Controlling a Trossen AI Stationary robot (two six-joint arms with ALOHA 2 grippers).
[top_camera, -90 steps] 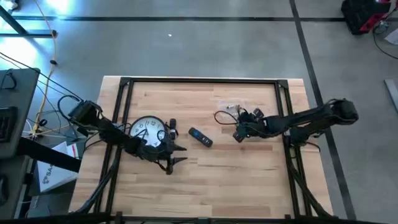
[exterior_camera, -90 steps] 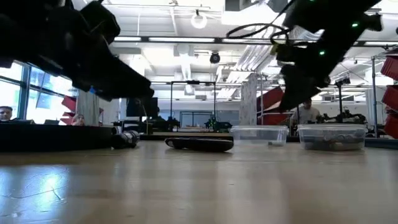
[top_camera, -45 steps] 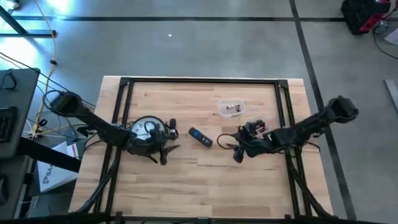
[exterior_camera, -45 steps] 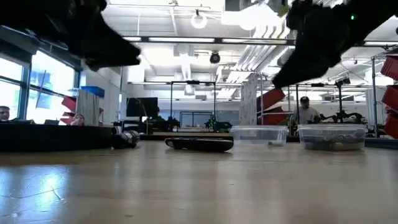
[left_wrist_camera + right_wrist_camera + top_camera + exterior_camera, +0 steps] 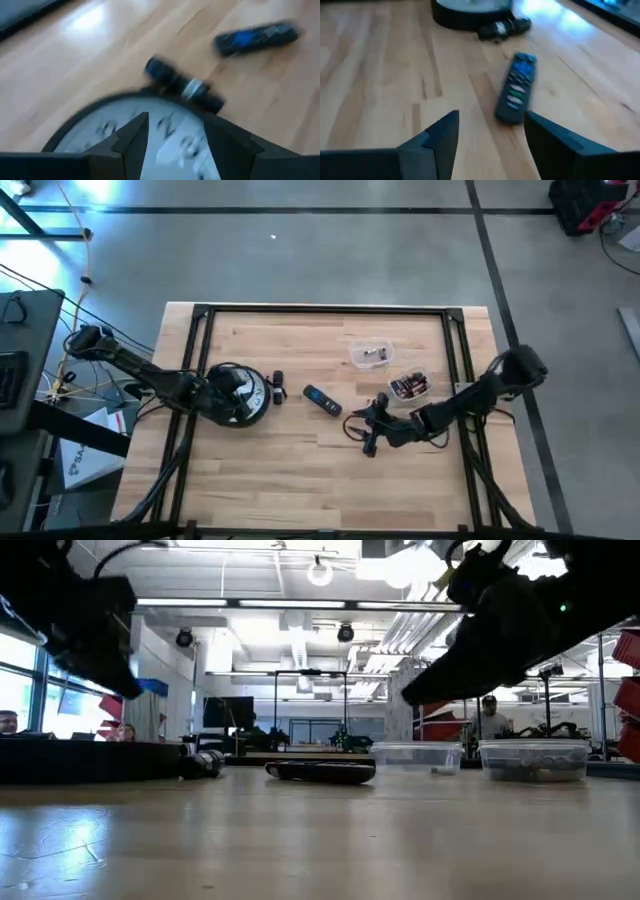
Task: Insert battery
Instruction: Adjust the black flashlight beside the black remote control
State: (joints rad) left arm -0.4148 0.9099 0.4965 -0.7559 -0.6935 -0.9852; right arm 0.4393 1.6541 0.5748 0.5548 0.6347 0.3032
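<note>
Batteries: in the high view, loose in two clear tubs (image 5: 371, 355) near the table's far right, one tub beside the other (image 5: 408, 386).
High view, table: pale wooden planks (image 5: 300, 480) in a black frame, standing on a grey concrete floor with dark tape lines.
High view, things: a round wall clock (image 5: 238, 393) lies at the left, a small dark flashlight (image 5: 277, 385) just beside it, a black remote (image 5: 322, 400) near the middle.
High view, arms: left gripper (image 5: 243, 385) sits over the clock; right gripper (image 5: 368, 428) hangs near the remote, in front of the tubs.
Low view: the glossy tabletop (image 5: 300, 840) runs back to the remote (image 5: 320, 771) and tubs (image 5: 534, 760); behind is a bright workshop with ceiling lights, pipes and seated people.
Left wrist view: fingers (image 5: 131, 142) spread apart above the clock face (image 5: 165, 135), holding nothing; flashlight (image 5: 182, 86) and remote (image 5: 255, 38) beyond.
Right wrist view: fingers (image 5: 442, 132) wide apart and empty, the remote (image 5: 516, 88) ahead on the wood.
</note>
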